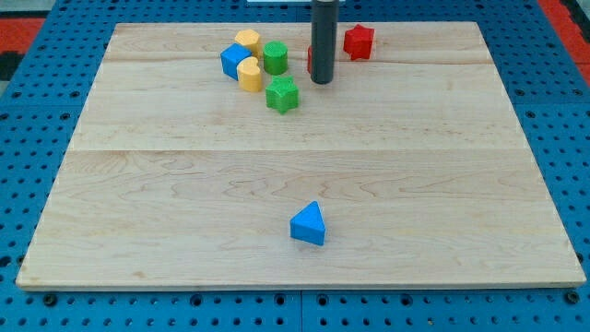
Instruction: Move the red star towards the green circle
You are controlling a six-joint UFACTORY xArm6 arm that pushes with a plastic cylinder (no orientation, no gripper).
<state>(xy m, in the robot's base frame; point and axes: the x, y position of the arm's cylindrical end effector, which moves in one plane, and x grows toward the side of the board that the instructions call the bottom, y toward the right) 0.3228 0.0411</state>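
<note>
1. Camera view: my tip (321,81), a bare rod grasping nothing, stands at the frame's upper centre.
2. The red star (359,41) lies just upper right of it.
3. The green circle (275,57) lies left, so I must get around the star's right side.

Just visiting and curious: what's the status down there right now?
My tip down at board's top, beside a partly hidden red block. Red star just right of tip. Green circle left of tip; rod between them.
</note>
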